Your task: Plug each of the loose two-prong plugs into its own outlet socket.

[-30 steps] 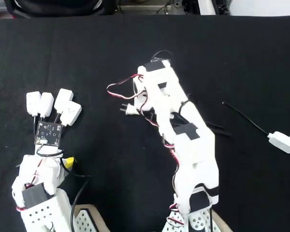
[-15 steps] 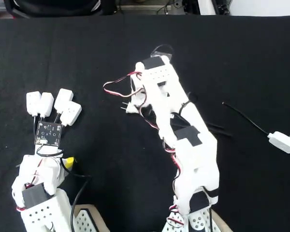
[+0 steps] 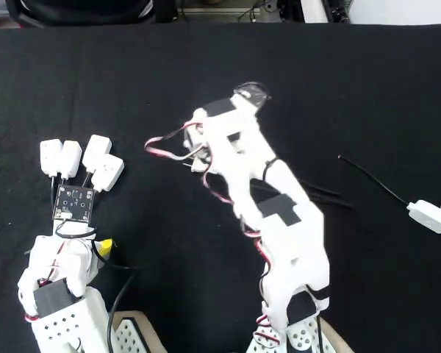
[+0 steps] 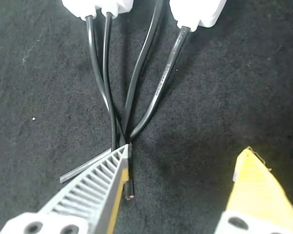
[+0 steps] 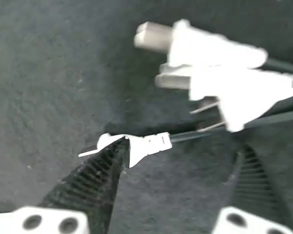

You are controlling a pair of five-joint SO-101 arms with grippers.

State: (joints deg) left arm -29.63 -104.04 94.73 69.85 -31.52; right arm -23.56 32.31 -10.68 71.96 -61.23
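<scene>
My right claw [image 5: 181, 146] hangs wide open over a small two-prong plug [image 5: 136, 144] near the middle of the desk [image 3: 353, 88], one jaw at its body, three more plugs [image 5: 210, 51] just beside. Closing off-centre could flick it away or pinch only its cable. My left claw [image 4: 185, 150], also wide, sits at the cables [image 4: 136, 87] of the outlet sockets [image 3: 81, 163] by the left edge; nudging them would shift my targets.
</scene>
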